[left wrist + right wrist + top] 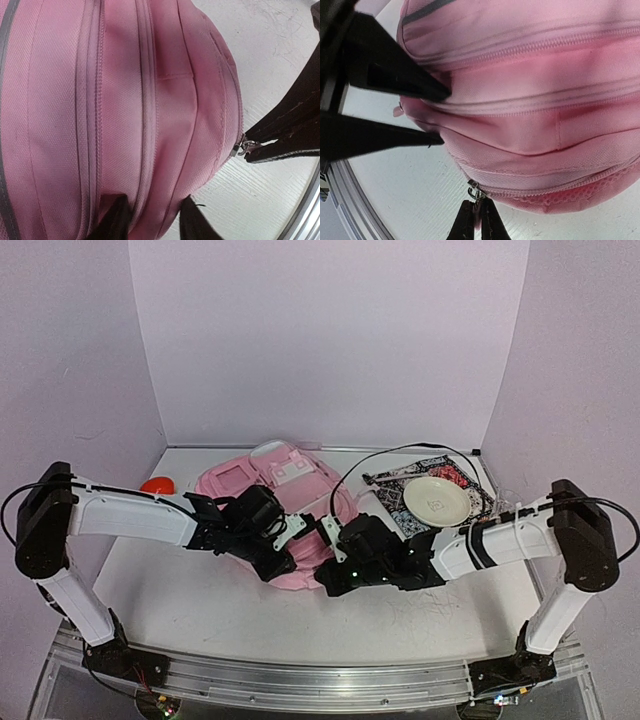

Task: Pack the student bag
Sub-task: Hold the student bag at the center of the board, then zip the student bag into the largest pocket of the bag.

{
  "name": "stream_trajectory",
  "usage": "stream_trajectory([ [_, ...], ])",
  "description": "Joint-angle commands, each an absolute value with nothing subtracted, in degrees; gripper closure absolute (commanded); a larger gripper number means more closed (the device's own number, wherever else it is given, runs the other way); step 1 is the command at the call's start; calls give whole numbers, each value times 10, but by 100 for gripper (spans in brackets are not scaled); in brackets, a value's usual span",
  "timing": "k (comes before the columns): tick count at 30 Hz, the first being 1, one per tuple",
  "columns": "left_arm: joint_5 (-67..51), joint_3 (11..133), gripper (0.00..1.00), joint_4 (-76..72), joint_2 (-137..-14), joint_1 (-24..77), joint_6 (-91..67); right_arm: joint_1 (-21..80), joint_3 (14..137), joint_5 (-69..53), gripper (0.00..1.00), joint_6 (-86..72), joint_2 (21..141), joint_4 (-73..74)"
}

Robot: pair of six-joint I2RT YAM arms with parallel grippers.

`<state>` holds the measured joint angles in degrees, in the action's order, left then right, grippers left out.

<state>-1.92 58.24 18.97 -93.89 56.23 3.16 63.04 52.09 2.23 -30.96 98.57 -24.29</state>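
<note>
Pink fabric backpack, soft and zip-pocketed, lies flat in the middle of the white worktop, with both arms meeting at its near, rounded end. The right end effector is clenched on a metal zip pull at the bag's lower edge, its fingers pinched together on the tab. The left end effector has its two black fingers part-way apart, straddling a ridge of the bag's fabric beside a zip line; whether they actually pinch it I cannot tell. Off to the right, well apart from the bag, a round white plate rests on a black, white and red patterned cloth. A small orange-red rounded object sits near the bag's left side.
</note>
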Motion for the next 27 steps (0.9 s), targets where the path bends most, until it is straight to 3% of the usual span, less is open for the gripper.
stream_trajectory([
  [1,-34,573,91,190,-951,578,60,613,525,4,100,-292,930,-259],
  [3,-27,564,100,190,-939,578,57,600,517,4,100,-287,920,-247],
  [20,54,486,100,198,-828,576,10,441,465,10,100,-199,825,-142],
  [27,75,488,100,203,-804,572,-31,387,499,-35,100,-159,830,-104],
])
